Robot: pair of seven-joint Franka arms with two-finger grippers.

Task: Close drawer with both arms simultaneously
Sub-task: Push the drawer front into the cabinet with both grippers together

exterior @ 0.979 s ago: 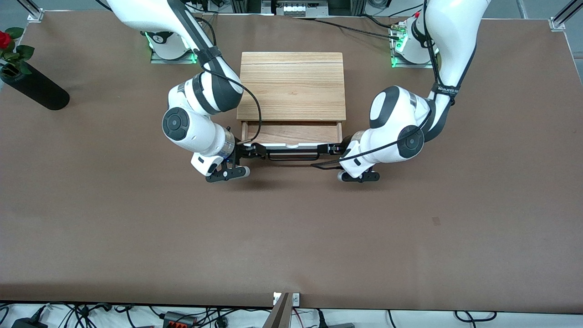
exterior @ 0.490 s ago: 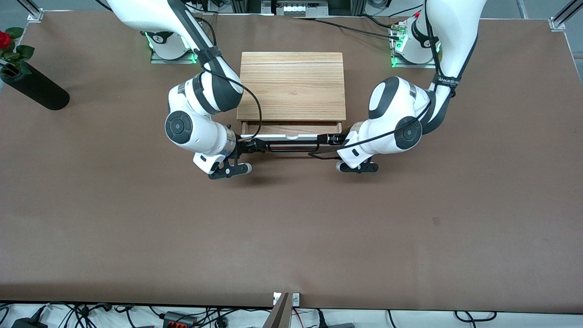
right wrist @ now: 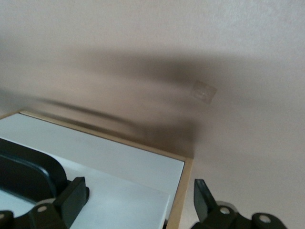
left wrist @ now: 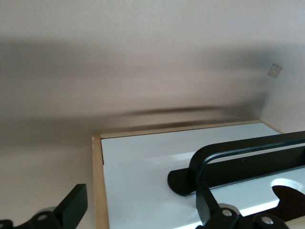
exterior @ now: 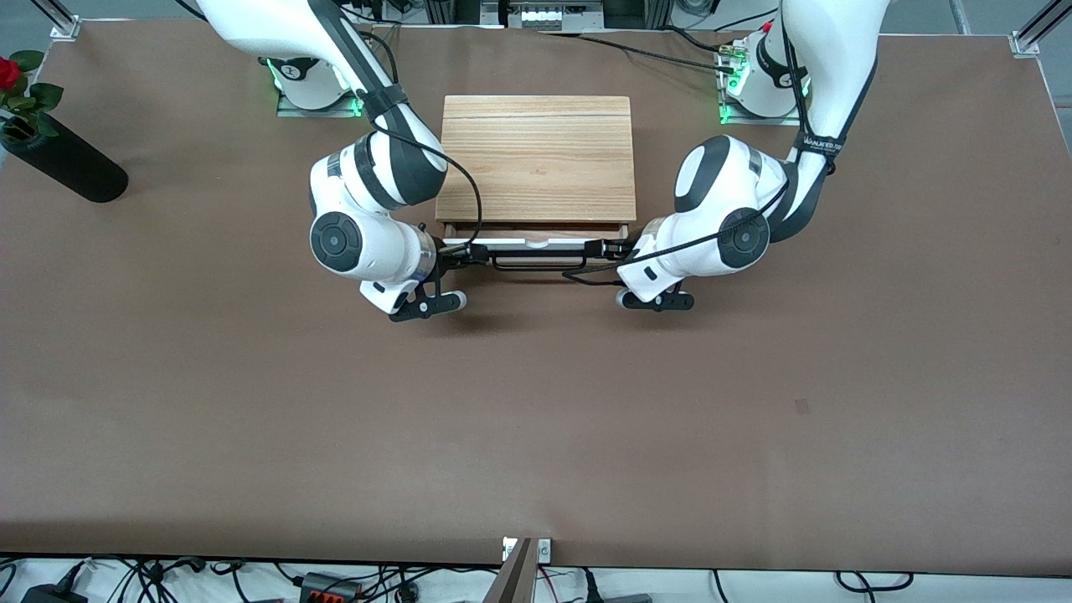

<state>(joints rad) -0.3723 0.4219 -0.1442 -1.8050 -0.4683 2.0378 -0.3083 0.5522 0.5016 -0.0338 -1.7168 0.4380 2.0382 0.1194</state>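
The light-wood cabinet point(exterior: 536, 159) stands mid-table between the arms. Its drawer point(exterior: 536, 243) is nearly in, and only a thin strip of reddish wood shows above the white front. The black bar handle point(exterior: 536, 262) faces the front camera. My right gripper point(exterior: 459, 254) is open at the drawer front's end toward the right arm. In the right wrist view the gripper point(right wrist: 138, 198) straddles the white front point(right wrist: 119, 195) and the cabinet's wood edge point(right wrist: 183, 186). My left gripper point(exterior: 611, 249) is open at the drawer front's end toward the left arm. In the left wrist view it point(left wrist: 141, 210) straddles the front point(left wrist: 143, 191) beside the handle point(left wrist: 238, 162).
A black vase with a red rose point(exterior: 63, 163) lies at the right arm's end of the table. A black cable point(exterior: 586, 280) loops from the left wrist just below the handle. The brown table shows under the drawer front.
The drawer has slid into the cabinet from well open to almost shut. Both grippers have moved with its front toward the cabinet.
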